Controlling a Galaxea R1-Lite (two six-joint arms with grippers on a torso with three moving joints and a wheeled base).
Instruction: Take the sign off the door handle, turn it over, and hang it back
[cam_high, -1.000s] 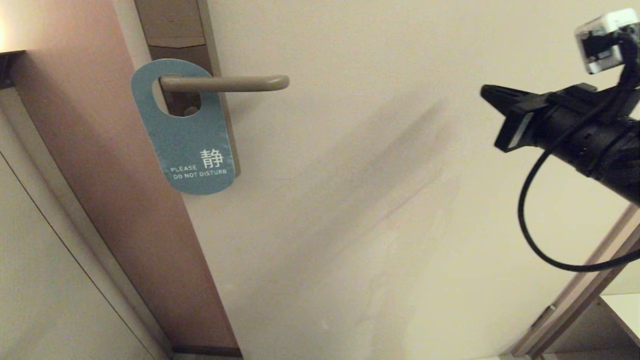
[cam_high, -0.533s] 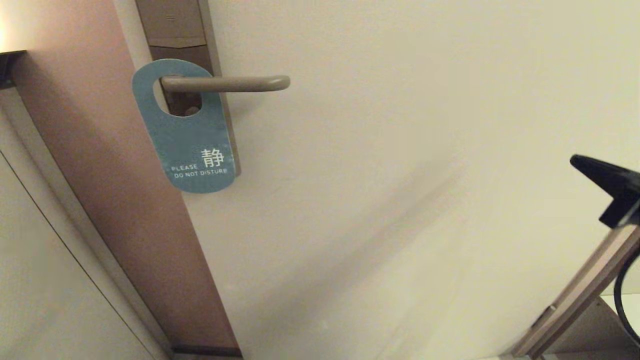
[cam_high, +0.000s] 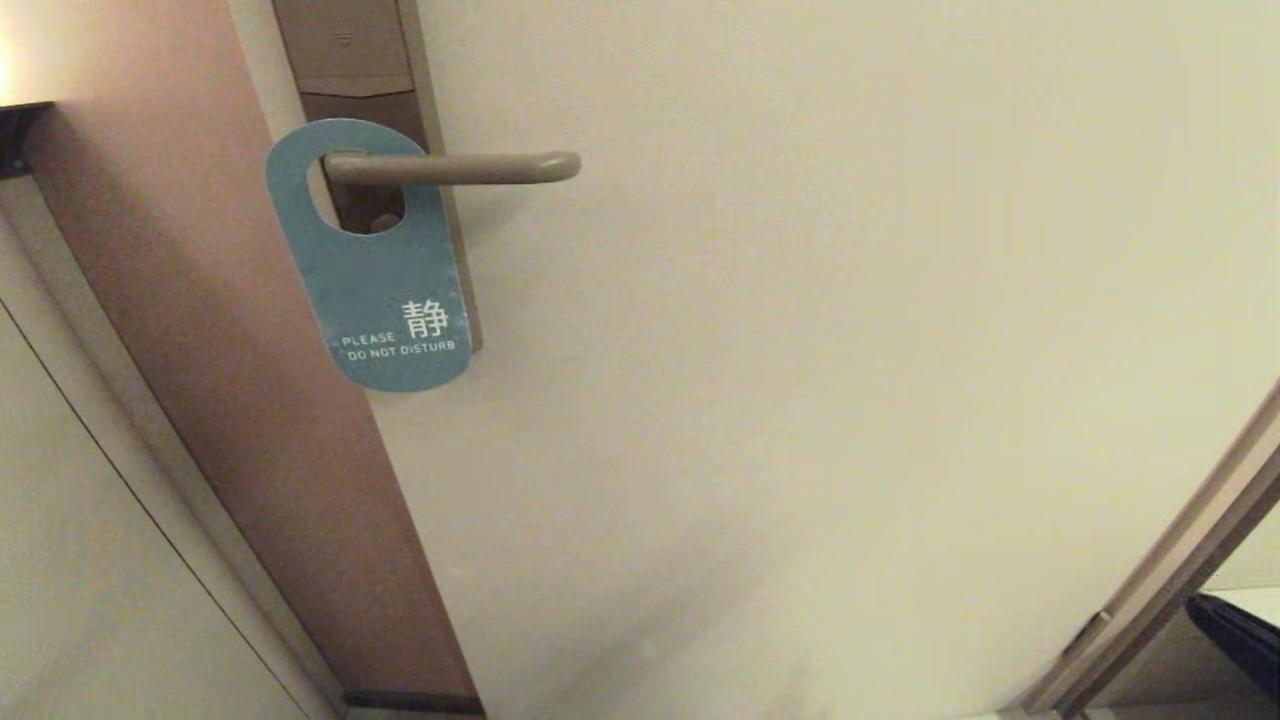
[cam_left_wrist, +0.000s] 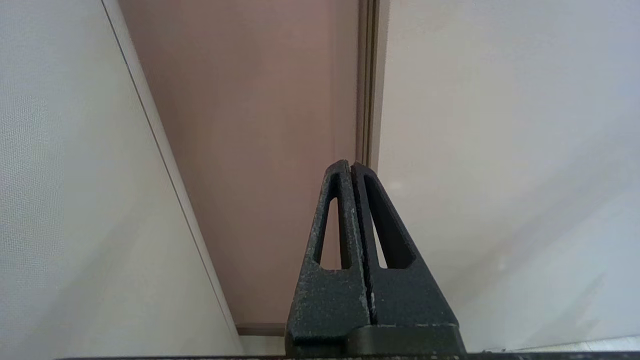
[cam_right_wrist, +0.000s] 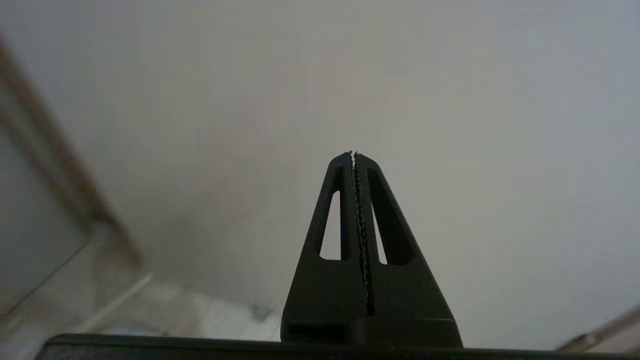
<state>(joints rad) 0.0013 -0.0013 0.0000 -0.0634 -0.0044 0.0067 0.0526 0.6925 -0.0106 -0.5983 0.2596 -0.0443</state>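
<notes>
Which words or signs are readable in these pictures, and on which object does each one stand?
"静": large white character on the teal sign hanging from the door handle.
"PLEASE DO NOT DISTURB": small white print beside and below that character, on the same sign.
Small mark on the brown lock plate above the handle: too small to read.

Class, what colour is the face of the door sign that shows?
Teal with white lettering, clearest in the head view: the sign.

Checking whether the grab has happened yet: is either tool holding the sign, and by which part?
Nothing is held. The left tool and right tool are both shut on nothing. The sign hangs on the door handle, teal face out.
</notes>
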